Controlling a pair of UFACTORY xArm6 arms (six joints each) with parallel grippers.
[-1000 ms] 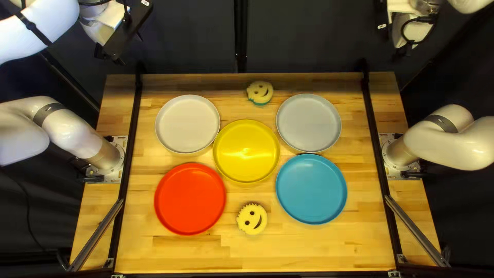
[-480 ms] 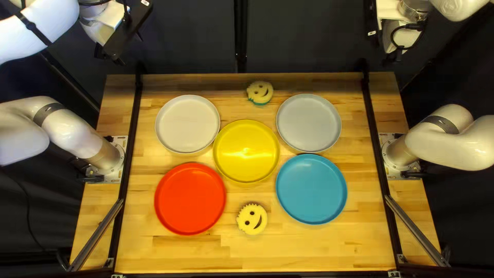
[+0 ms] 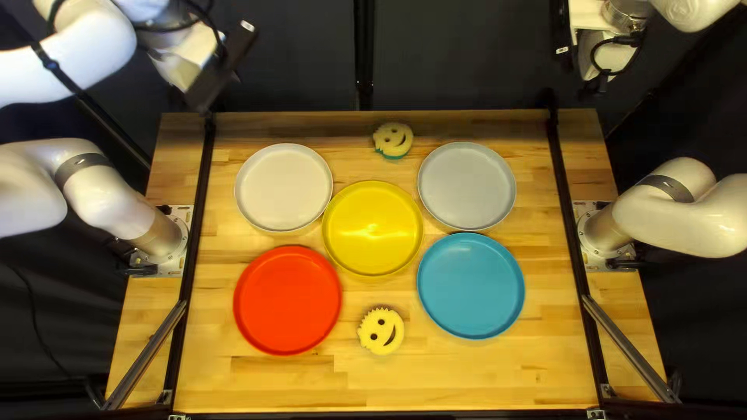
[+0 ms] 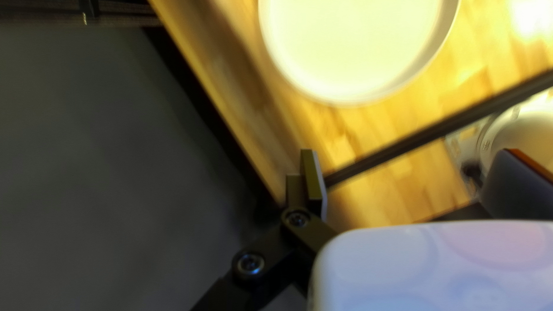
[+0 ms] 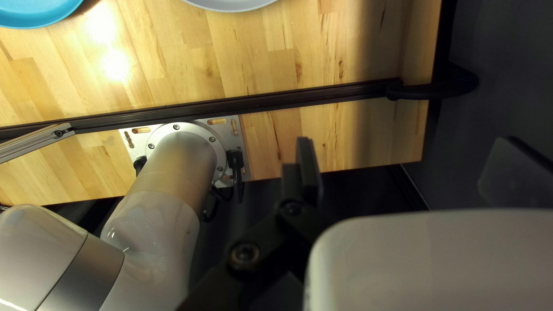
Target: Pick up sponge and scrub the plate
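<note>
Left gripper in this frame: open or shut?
Open. In the left wrist view, the left gripper has its two fingers standing well apart, with nothing held between them.

Two yellow smiley sponges [image 3: 381, 331] lying face-up, either side of the yellow plate [image 3: 373, 229]. Four more plates [image 3: 287, 300] around it, also face-up.

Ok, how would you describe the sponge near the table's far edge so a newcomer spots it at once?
On the wooden table, start from the yellow plate, the middle of the five. Head toward the far edge, just past the gap between the white plate and gray plate, to the smiling sponge. Its teal rim sets it apart from the other sponge, which shows no teal.
</note>
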